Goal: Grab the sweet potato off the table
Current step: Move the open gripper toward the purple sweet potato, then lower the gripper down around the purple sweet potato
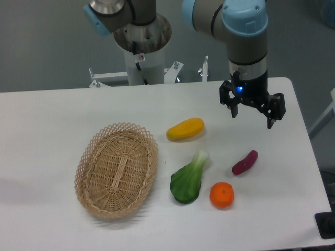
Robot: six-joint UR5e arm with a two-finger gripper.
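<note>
The sweet potato is a small curved purple-magenta piece lying on the white table, right of centre. My gripper hangs above the table, up and slightly right of the sweet potato, well clear of it. Its two dark fingers are spread apart and hold nothing.
A yellow mango-like fruit lies left of the gripper. A green bok choy and an orange lie left and below-left of the sweet potato. An oval wicker basket sits at the left. The table's right edge runs close by.
</note>
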